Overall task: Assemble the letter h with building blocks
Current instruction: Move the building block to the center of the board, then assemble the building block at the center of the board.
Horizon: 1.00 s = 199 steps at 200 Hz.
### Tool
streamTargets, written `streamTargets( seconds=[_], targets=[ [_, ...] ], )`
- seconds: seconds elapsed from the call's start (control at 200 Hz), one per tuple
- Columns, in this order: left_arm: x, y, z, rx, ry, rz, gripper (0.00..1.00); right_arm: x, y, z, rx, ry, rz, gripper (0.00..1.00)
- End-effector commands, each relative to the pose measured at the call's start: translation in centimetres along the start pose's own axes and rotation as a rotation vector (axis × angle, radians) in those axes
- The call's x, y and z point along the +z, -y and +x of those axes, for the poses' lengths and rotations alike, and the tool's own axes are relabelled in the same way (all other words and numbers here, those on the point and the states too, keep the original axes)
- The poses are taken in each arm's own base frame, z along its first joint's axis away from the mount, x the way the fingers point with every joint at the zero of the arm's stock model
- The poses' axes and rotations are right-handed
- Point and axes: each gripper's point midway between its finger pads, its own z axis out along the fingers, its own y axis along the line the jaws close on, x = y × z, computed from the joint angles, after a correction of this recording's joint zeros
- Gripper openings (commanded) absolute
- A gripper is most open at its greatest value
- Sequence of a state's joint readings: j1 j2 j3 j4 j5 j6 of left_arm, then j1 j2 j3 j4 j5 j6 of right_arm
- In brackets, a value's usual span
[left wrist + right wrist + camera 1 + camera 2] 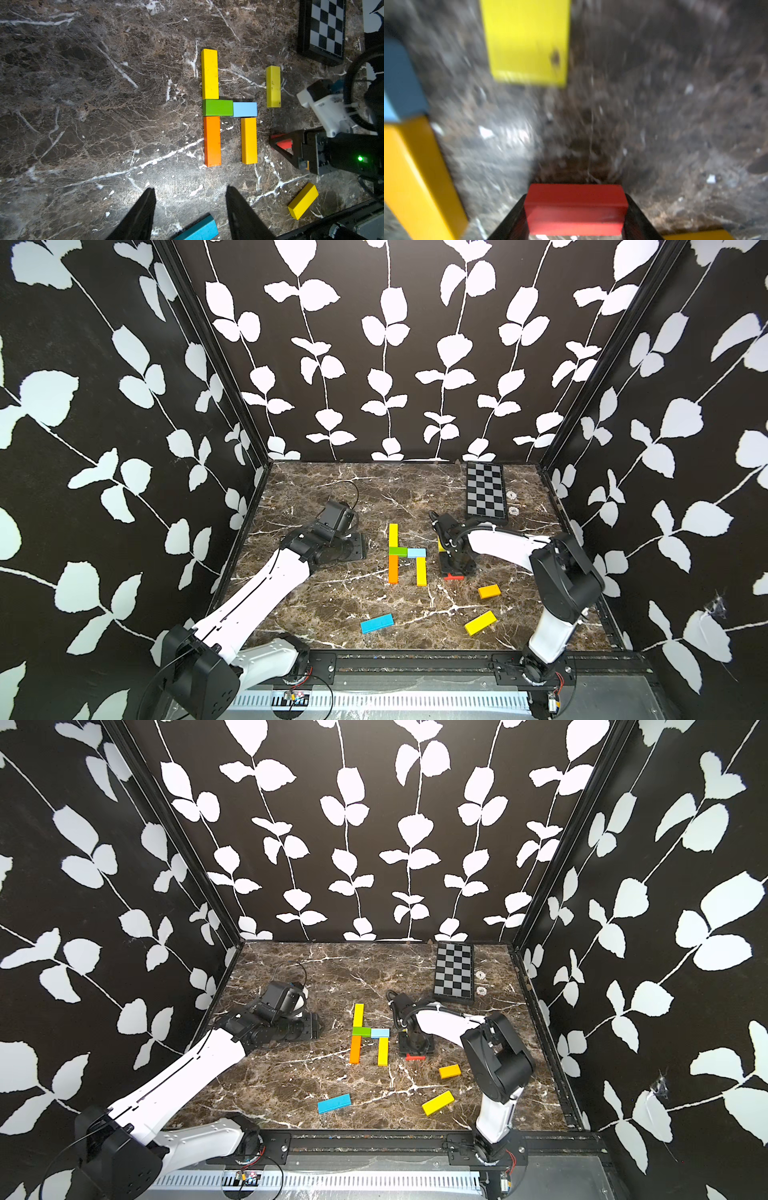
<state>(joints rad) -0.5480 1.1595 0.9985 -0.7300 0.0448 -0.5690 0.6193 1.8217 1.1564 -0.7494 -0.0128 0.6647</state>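
well, is the h (405, 552) done?

looks so. the left hand (189, 190) is spread apart, holding nothing. the h lies mid worktop (316, 605): tall side, green block (397, 551) and light blue block (416, 553) across, short leg.

and the right hand (576, 199)?

squeezed on the red block (574, 216), just beside the h. maybe a spare.

hard to see?

its camera is blurry. its arm hides most of the lime block (273, 86) in both top views.

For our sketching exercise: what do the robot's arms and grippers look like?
The left arm and right arm have white shells, black joint housings and thin black cables. The left gripper and right gripper have black, tapering fingers. A green light glows on the right gripper's body.
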Motion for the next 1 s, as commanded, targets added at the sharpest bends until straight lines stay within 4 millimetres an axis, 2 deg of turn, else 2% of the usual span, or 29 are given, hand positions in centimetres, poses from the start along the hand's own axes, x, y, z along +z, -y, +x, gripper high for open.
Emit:
streamTargets(
  seconds=[0.0, 0.08, 0.185, 0.26, 0.425, 0.55, 0.685, 0.99],
  targets=[
    [-0.1, -0.2, 0.0, 0.001, 0.002, -0.002, 0.57, 0.1, -0.1, -1.4, 0.07, 0.012, 0.04, 0.44],
    [0.0, -0.3, 0.1, 0.003, 0.0, -0.007, 0.57, 0.5, 0.2, -2.0, 0.08, 0.012, 0.073, 0.48],
    [0.1, -0.4, 0.3, 0.003, -0.004, -0.007, 0.57, 0.9, -0.2, -2.3, 0.075, 0.005, 0.067, 0.69],
    [0.1, -0.3, 0.2, 0.002, -0.003, -0.002, 0.57, 0.6, -0.2, -2.1, 0.069, 0.007, 0.054, 0.74],
    [0.2, -0.1, 0.1, -0.002, -0.002, 0.004, 0.57, 0.2, -0.2, -1.0, 0.072, 0.005, 0.02, 0.72],
    [0.5, 0.0, 0.1, -0.003, -0.008, 0.006, 0.57, 0.5, -0.1, -0.6, 0.071, -0.002, 0.021, 0.62],
    [0.6, 0.0, 0.1, -0.004, -0.011, 0.006, 0.57, 0.7, 0.4, -1.4, 0.068, 0.004, 0.046, 0.57],
    [0.9, 0.3, -0.1, -0.007, -0.018, 0.014, 0.57, 0.8, 1.0, -3.3, 0.067, 0.016, 0.068, 0.56]
  ],
)
